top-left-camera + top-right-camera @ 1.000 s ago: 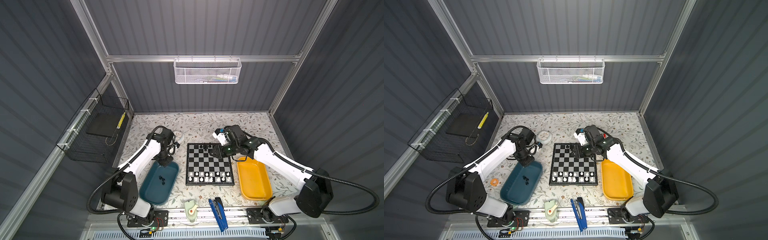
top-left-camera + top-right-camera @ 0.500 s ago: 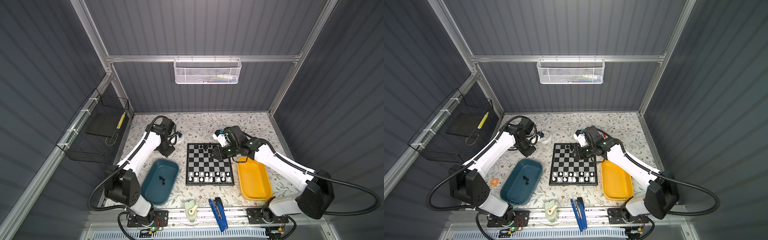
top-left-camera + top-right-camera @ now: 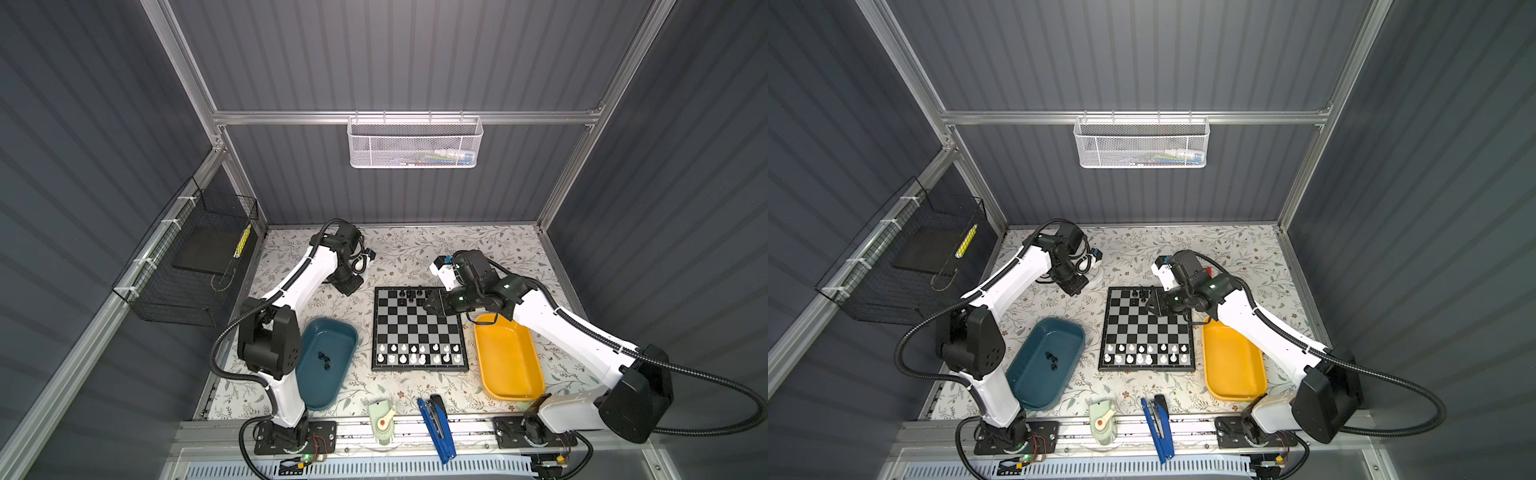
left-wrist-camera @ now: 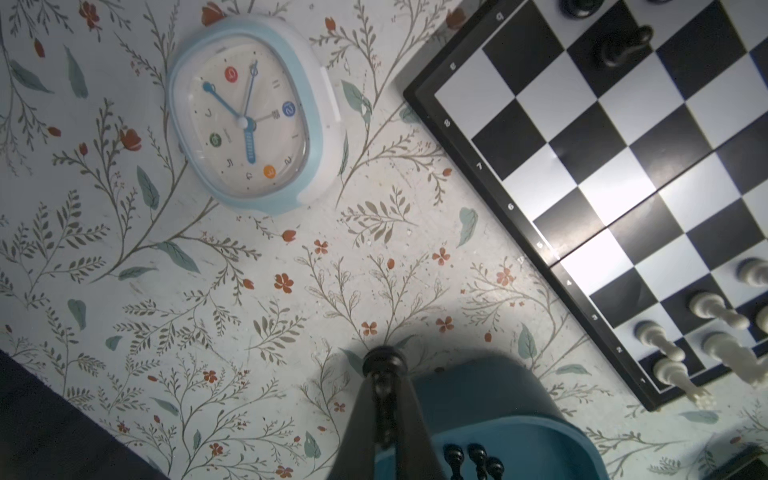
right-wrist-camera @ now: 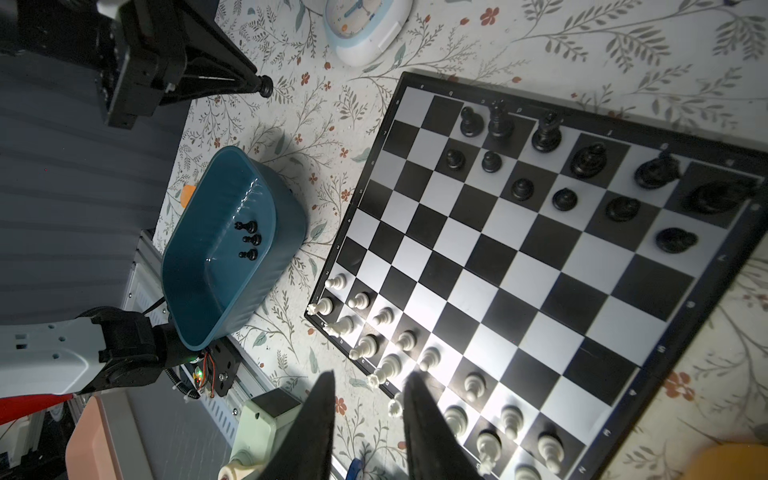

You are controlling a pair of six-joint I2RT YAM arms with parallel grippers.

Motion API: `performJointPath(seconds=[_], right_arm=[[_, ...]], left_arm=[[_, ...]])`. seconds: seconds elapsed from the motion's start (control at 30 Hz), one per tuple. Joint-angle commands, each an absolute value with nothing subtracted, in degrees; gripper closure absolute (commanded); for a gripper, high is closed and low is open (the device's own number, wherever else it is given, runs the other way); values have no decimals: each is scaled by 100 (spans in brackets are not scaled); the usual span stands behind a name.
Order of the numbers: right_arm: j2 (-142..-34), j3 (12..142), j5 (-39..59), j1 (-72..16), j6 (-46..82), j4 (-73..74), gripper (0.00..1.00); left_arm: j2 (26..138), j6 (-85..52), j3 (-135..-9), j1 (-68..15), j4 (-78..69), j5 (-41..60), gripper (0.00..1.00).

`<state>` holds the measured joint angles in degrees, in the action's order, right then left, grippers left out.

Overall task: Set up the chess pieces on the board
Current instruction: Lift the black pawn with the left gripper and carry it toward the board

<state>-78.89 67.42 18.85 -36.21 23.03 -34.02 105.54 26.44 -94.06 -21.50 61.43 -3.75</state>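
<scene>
Chess pieces point(image 3: 422, 348) stand in white ranks at the near edge of the board point(image 3: 417, 324) in both top views. The left gripper point(image 3: 350, 286), over the teal tray point(image 3: 322, 390) a second ago, now hangs off the far left corner.

Left wrist view: its claw clamps a black piece point(image 4: 383, 365) near a clock point(image 4: 249, 116).

Right wrist view: the right gripper point(image 5: 368, 390), narrowly parted and empty, hovers above the board. Three black men point(image 5: 248, 240) wait in the tray, so placement looks next.

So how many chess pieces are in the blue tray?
3 black pieces stand close together near the middle of the blue tray. No others show, though its walls might hide a little floor.
</scene>
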Motion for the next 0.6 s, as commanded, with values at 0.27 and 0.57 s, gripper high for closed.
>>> performJointPath(seconds=[0.27,0.57], right_arm=[[-7576,6584,1455,-3639,2524,-3370,69],[-7525,6419,1336,-3631,2584,-3298,69]], left_arm=[[11063,2795,-9977,-2258,6003,-62,97],[11289,2753,-10186,-2320,5884,-20,96]])
